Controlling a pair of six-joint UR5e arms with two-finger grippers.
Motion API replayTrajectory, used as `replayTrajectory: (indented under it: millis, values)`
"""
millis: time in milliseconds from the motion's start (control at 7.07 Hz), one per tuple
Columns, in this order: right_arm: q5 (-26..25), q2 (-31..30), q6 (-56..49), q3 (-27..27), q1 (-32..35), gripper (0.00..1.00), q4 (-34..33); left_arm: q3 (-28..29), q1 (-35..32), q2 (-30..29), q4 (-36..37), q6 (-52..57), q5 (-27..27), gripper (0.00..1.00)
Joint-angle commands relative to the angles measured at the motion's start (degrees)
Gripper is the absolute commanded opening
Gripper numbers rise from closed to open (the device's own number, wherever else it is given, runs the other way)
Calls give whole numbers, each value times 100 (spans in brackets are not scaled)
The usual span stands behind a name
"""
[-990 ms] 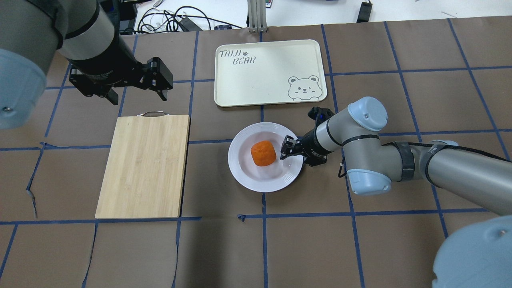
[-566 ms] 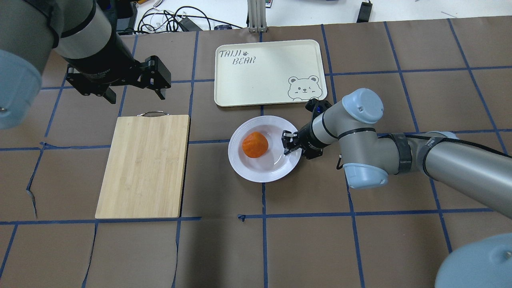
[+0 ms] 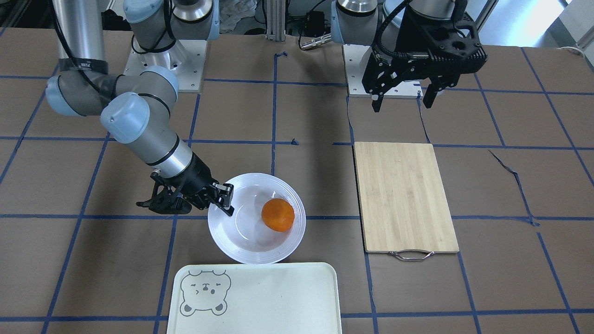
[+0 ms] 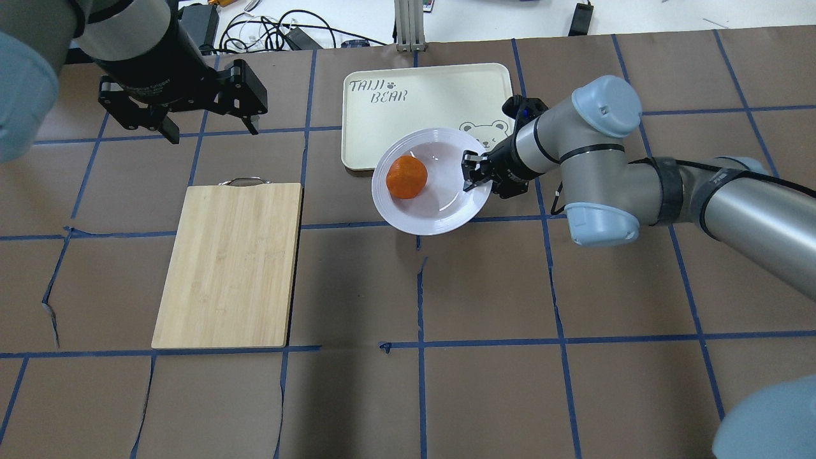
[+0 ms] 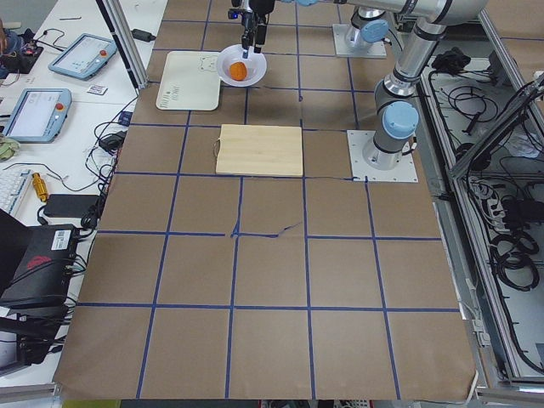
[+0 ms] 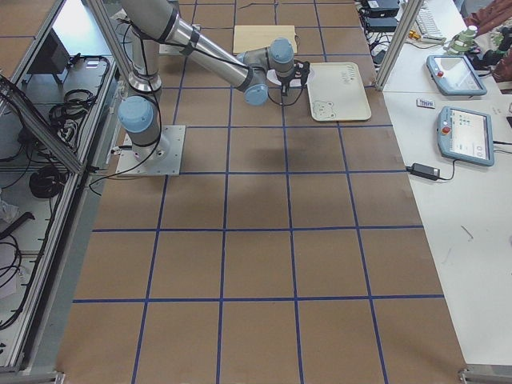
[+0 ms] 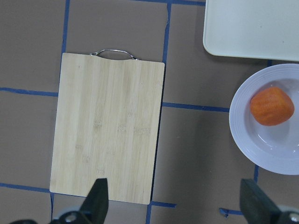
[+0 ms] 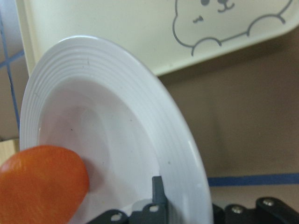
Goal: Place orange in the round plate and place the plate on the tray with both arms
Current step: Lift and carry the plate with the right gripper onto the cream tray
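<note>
The orange [image 4: 406,176] lies in the left half of the round plate [image 4: 440,207], seen again as orange [image 3: 278,215] in plate [image 3: 246,234]. My right gripper [image 4: 475,172] is shut on the plate's right rim and holds it over the near edge of the tray [image 4: 427,95]. In the right wrist view one finger [image 8: 158,189] presses on the ridged rim [image 8: 140,93] beside the orange [image 8: 42,186]. My left gripper [image 4: 207,121] hangs open and empty beyond the cutting board, well left of the plate. The left wrist view shows the plate [image 7: 273,149] at right.
A bamboo cutting board [image 4: 229,264] with a metal handle lies left of the plate. The tray [image 3: 260,297] carries a bear drawing [image 3: 204,287] in one corner. Cables and a metal post stand beyond the table's far edge.
My right gripper has carried the plate away from the robot, from the bare table to the tray's near edge. The orange rolled to the plate's left side. The left gripper drew back slightly.
</note>
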Motion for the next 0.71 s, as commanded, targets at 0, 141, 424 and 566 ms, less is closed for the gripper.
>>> replayTrajectory:
  millis: [0,141,424,566]
  values:
    - [244,753,438,-1186,-129,13,9,-50,38,72,-14,-27,5,100]
    - [488,1349,512,-1933,-120,13,18,-51,39,90,-22,-27,22,100]
    - [622,2125,732,-2606,-111,13,0,-51,47,99,-22,-27,23,100]
    - [631,2355,732,-2852,-103,13,-8,-51,47,99,-30,-27,23,100]
